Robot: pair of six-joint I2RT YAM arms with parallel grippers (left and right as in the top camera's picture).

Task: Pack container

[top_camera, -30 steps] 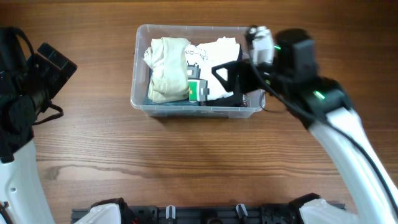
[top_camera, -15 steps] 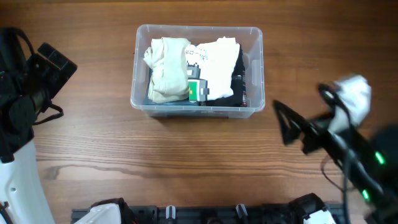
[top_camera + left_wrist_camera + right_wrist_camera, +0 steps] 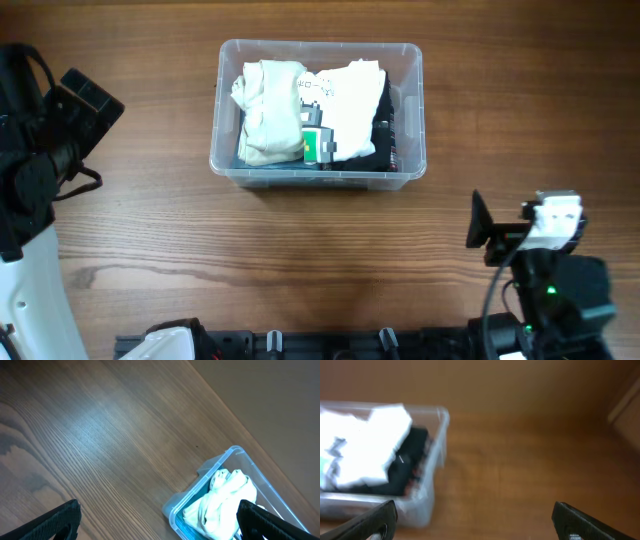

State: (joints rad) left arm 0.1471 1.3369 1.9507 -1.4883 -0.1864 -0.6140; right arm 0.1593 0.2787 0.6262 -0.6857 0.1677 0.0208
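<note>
Clear plastic container (image 3: 300, 178) sits far-centre on the wood table (image 3: 300, 270), already full: cream cloth (image 3: 268, 110) on the left, white printed cloth (image 3: 348, 105) in the middle, black item (image 3: 385, 120) at the right wall, and a green-white pack (image 3: 320, 145) at the near wall.

Right gripper (image 3: 474, 505) is released and empty, near-right and well apart from the bin. Left gripper (image 3: 158, 505) is also spread wide with nothing in it, off to the left.

No loose items visible on the table, so packing looks about done.

Risks:
- Cloths look heaped and loose. A finger passing low over the bin could snag a fold and drag it out.
- The bin looks light, so a clip on the rim could slide or tip it.
- The right wrist view is blurred, so the rim edge is hard to judge.
</note>
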